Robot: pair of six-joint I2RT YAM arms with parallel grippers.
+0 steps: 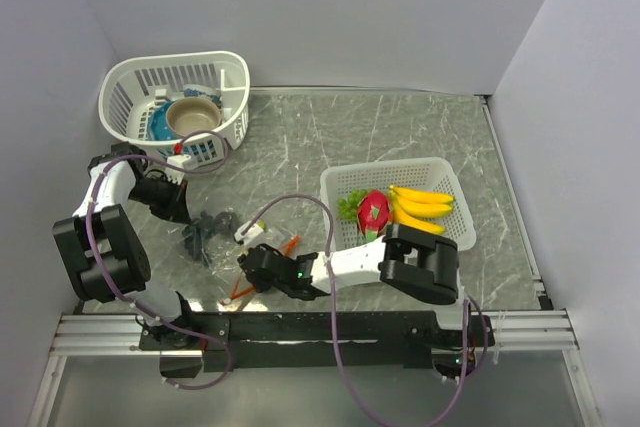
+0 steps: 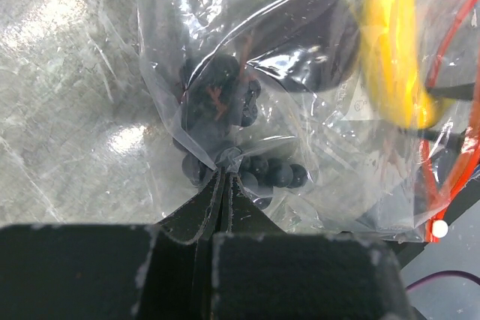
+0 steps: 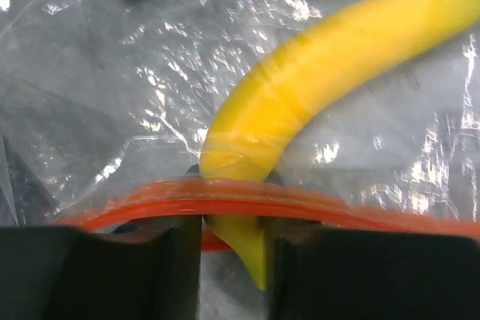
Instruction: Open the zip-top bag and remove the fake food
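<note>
Although some faint grey marks show on the film of the zip-top bag (image 2: 225, 13), they are too blurred for you to read. You find the bag lying on the marbled table (image 1: 330, 127) in front of the arm bases, between the two grippers, with its long axis going from the left gripper across to the right one. Its orange-red zip strip (image 3: 360, 211) is the edge toward the right arm, so the mouth points to that side. Your left gripper (image 2: 223, 185) has its jaws pressed together on a gathered fold of the film, just beside the dark grape cluster (image 2: 217, 88) inside; a dark round piece with a green cap (image 2: 315, 35) lies further in. Your right gripper (image 3: 234, 231) has its jaws drawn narrow on the end of the single banana (image 3: 322, 73), one finger against each side. In the right wrist view this curved banana runs from the upper right down to the gripper, and its tip crosses the zip strip and points toward the fingers. Well apart on the right, a white mesh basket (image 1: 385, 169) holds a banana bunch (image 1: 422, 205), a dragon fruit (image 1: 375, 212) and a green cluster (image 1: 350, 205). Another white basket (image 1: 175, 72) at the far left holds a tan bowl (image 1: 192, 115) and a blue item (image 1: 160, 125).
</note>
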